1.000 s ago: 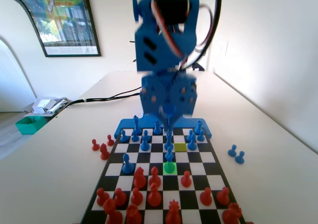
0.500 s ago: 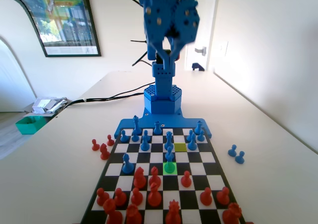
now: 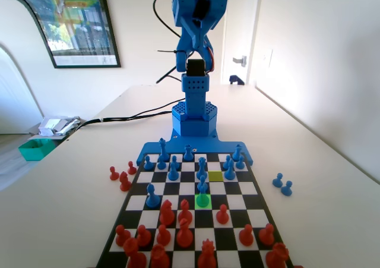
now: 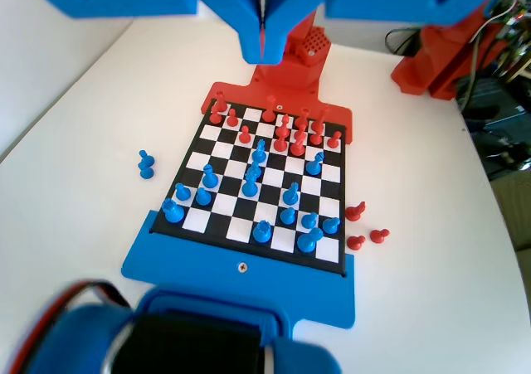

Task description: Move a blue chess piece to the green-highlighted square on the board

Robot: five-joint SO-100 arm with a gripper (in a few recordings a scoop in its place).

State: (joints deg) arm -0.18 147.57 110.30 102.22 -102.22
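A small blue chess piece (image 3: pixel 203 186), a pawn, stands on the green-highlighted square (image 3: pixel 203 201) near the middle of the board (image 3: pixel 252 189) in the fixed view. Red pieces stand close in front of it and other blue pieces behind it. The blue arm (image 3: pixel 199 12) is folded up high over its base, far above the board. In the wrist view my gripper (image 4: pixel 264 52) hangs at the top, its jaws pressed together with nothing between them, looking down on the whole board (image 4: pixel 246 255).
A duller yellow-green square (image 3: pixel 215 176) lies two rows behind and to the right of the green one. Two blue pawns (image 3: pixel 282 184) stand off the board on the right, three red pawns (image 3: pixel 122 177) on the left. A green bin (image 3: pixel 35 149) and cables sit far left.
The arm has lifted from just above the blue pawn and swung back up over its base. The pawn stays on the green square.
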